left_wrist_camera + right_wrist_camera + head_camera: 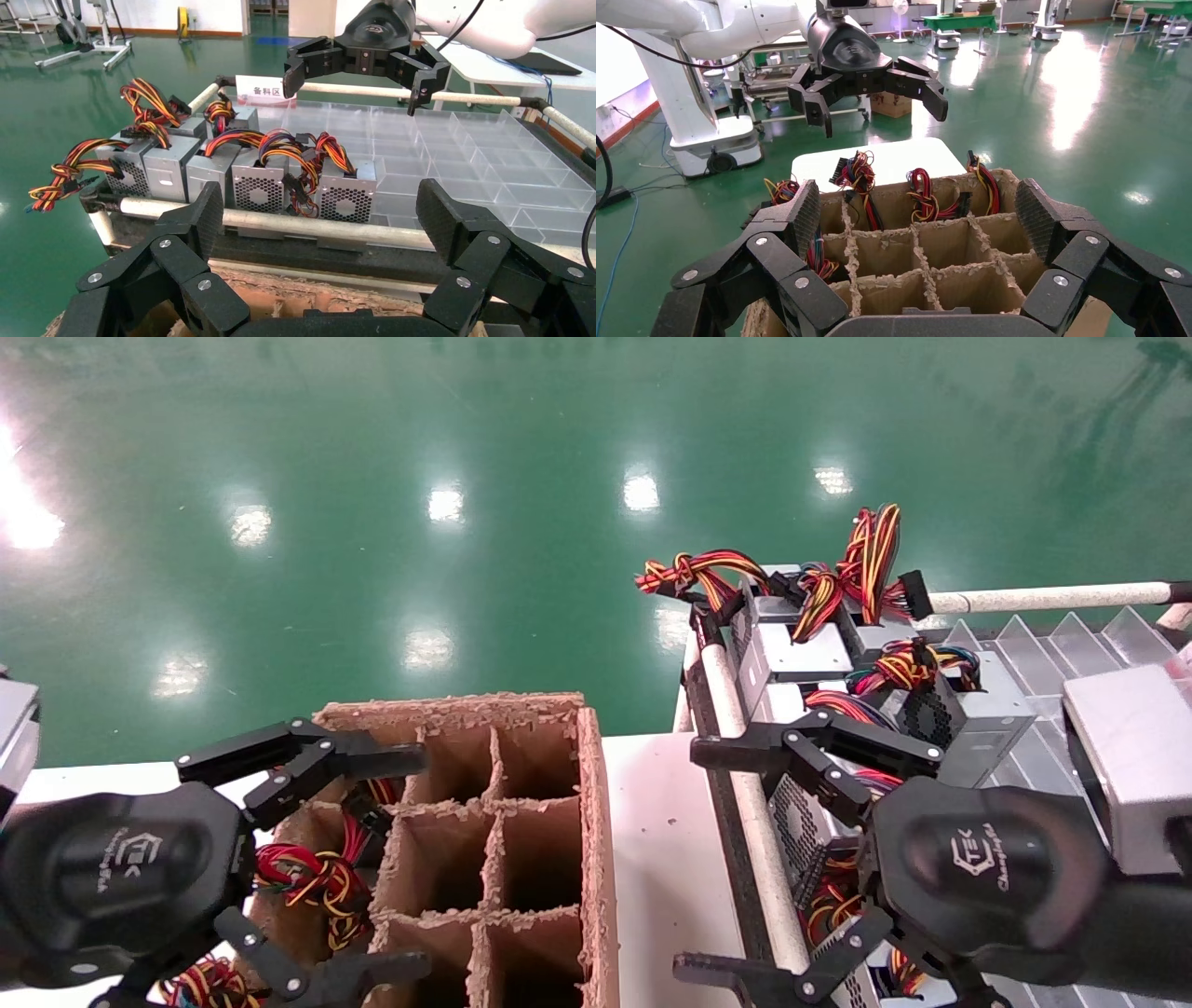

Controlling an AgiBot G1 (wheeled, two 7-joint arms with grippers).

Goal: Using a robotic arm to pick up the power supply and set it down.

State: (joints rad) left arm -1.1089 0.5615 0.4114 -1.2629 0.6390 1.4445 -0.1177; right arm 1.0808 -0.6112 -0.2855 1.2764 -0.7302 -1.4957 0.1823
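Several silver-grey power supplies with red, yellow and black wire bundles stand in a row on the cart at the right. Their perforated fan grilles face the left wrist view. My right gripper hovers open and empty over the near end of that row, above one grille. My left gripper hangs open and empty over the cardboard divider box. In the wrist views each gripper's own jaws, left and right, stand wide apart with nothing between them.
The box's left cells hold wire bundles; its right cells look hollow. A white pipe rail edges the cart beside the white table. Clear plastic dividers fill the cart to the right of the row. Green floor lies beyond.
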